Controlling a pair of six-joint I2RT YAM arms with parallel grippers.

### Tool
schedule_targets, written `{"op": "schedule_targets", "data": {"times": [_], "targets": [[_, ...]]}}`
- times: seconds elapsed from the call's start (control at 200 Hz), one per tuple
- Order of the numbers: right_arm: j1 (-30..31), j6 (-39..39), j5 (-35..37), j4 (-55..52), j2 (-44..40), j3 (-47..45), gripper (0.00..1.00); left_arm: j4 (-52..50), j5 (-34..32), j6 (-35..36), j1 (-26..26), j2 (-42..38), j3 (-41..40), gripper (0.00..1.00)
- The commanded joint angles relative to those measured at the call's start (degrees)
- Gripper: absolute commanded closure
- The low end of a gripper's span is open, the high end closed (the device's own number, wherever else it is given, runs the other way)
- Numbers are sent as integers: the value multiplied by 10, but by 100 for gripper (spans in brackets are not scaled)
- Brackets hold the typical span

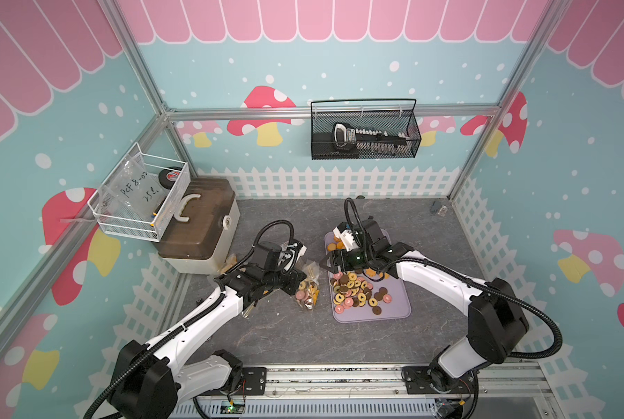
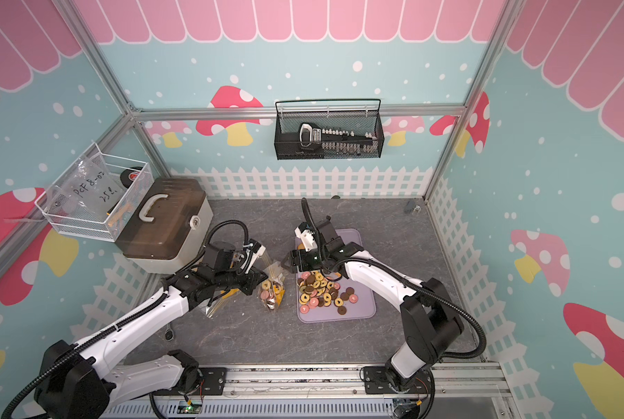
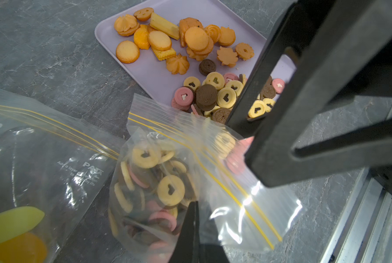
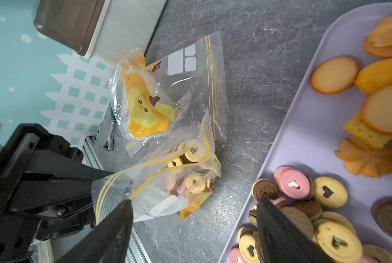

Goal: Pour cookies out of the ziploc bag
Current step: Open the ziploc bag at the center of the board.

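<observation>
grey marbled table, mushroom walls around it. about half done, i'd judge: a heap of cookies lies on the tray, but plenty more sit in the bag, whose bottom rests on the table just beside the tray. left gripper is pinched tight on the bag's film; right gripper stands wide, holding nothing, near the bag's mouth. left to do: tip the remainder out.
</observation>
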Motion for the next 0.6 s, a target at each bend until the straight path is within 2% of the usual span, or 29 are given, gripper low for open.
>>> {"op": "schedule_targets", "data": {"times": [0.0, 0.31, 0.445, 0.595], "targets": [[3, -12, -8, -5, 15, 14, 17, 4, 0, 16, -2, -8, 9, 100], [25, -21, -15, -6, 32, 16, 17, 4, 6, 16, -2, -3, 10, 100], [28, -32, -30, -6, 29, 18, 21, 4, 6, 9, -5, -1, 8, 100], [28, -41, -34, -22, 16, 4, 23, 13, -18, 2, -30, -6, 2, 100]]}}
